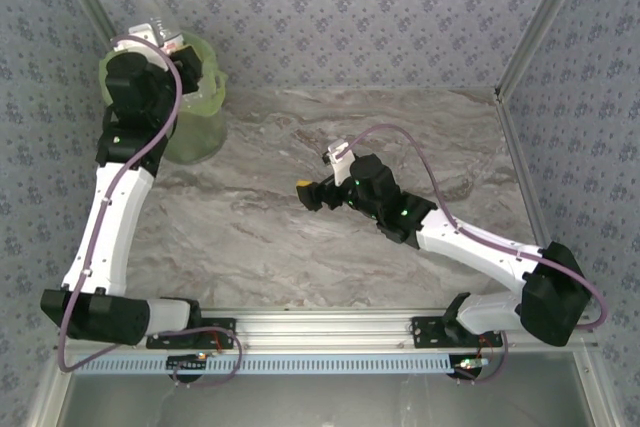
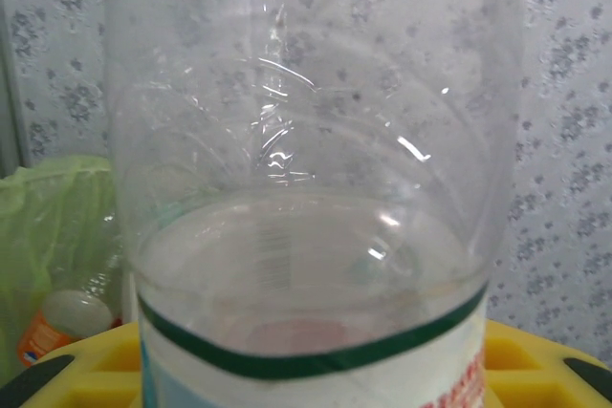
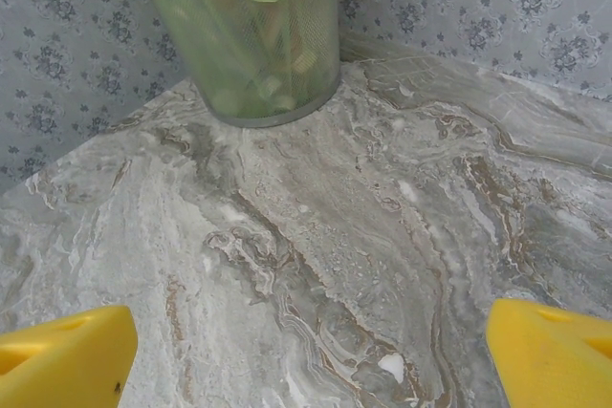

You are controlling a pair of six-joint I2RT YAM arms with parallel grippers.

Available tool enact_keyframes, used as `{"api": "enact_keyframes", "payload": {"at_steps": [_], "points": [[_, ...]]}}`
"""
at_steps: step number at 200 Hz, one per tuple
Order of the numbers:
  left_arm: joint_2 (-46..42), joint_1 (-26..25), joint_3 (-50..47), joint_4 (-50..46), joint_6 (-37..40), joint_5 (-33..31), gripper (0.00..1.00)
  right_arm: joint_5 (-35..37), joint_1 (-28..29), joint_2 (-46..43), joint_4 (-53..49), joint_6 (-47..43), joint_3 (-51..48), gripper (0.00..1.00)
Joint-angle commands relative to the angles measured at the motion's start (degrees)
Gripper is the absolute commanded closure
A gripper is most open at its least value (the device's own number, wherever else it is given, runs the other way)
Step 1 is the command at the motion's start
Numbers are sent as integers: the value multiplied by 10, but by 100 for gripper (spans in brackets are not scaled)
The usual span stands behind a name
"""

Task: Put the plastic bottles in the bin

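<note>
A clear plastic bottle [image 1: 152,9] with a red cap is held tilted over the bin [image 1: 203,107], my left gripper [image 1: 176,47] shut on its labelled lower body. In the left wrist view the bottle [image 2: 316,169] is very close, with a white label edged in green; yellow fingers [image 2: 535,360] flank it. The lime-green bag [image 2: 48,226] lies below at left, with an orange-labelled bottle [image 2: 59,324] inside. My right gripper [image 1: 312,192] hovers open over the table's middle with nothing between its fingers. In the right wrist view the gripper [image 3: 311,355] faces the bin [image 3: 258,45], whose wall shows several bottles inside.
The marbled tabletop [image 1: 300,247] stretches between both arms. Patterned walls enclose it at the back and sides, and a metal post [image 1: 535,27] stands at the back right corner. The bin stands in the back left corner against the wall.
</note>
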Motion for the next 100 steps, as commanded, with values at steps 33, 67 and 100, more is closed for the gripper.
{"api": "enact_keyframes", "payload": {"at_steps": [33,67,100], "points": [[25,52,45,24,48,35,53,20,7,-9,-11,5,13,4],[42,82,61,28,95,37,52,27,8,-12,-13,4,12,4],[95,125,115,4,107,41,53,33,9,-17,-21,1,15,4]]}}
